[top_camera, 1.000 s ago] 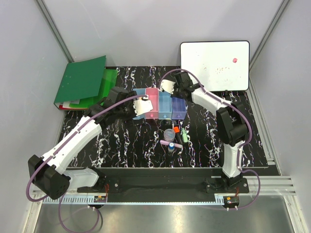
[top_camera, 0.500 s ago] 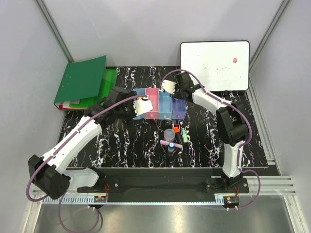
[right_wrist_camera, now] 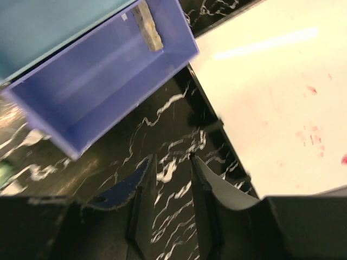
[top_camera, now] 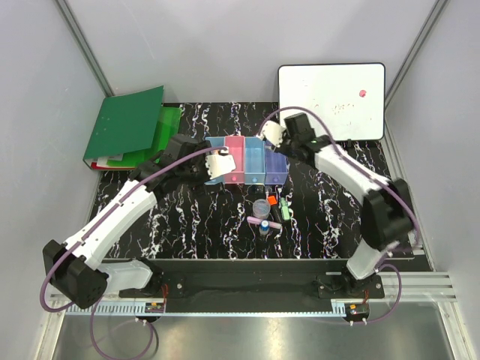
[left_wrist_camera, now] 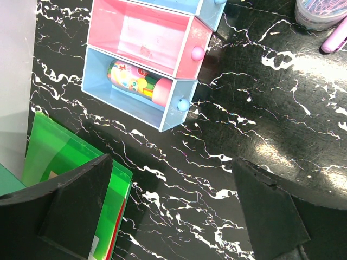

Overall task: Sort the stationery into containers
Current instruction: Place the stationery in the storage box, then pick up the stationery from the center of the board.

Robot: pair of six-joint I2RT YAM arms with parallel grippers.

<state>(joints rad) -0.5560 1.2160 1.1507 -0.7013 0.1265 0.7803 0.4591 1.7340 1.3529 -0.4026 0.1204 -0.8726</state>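
Four narrow bins stand side by side: light blue (top_camera: 215,154), pink (top_camera: 235,159), light blue (top_camera: 253,159) and violet-blue (top_camera: 275,166). In the left wrist view the first light blue bin (left_wrist_camera: 108,89) holds a colourful pink-yellow stick (left_wrist_camera: 140,82), and the pink bin (left_wrist_camera: 143,35) looks empty. The violet-blue bin (right_wrist_camera: 103,81) holds a small greyish piece (right_wrist_camera: 147,27). On the table in front lie a round clear piece (top_camera: 260,208), an orange-capped stick (top_camera: 272,201), a green pen (top_camera: 286,211) and a pink marker (top_camera: 264,222). My left gripper (top_camera: 217,163) (left_wrist_camera: 172,162) is wide open and empty. My right gripper (top_camera: 271,135) (right_wrist_camera: 172,158) is slightly open and empty.
Green binders (top_camera: 127,127) lie at the back left, one edge (left_wrist_camera: 59,162) close to my left fingers. A whiteboard (top_camera: 332,91) lies at the back right, just beside my right gripper (right_wrist_camera: 282,81). The black marbled table (top_camera: 187,225) ends at a metal rail in front.
My right gripper has moved right, from over the bins to the right of the violet-blue bin, and its arm has swung outwards. The left arm has not moved.
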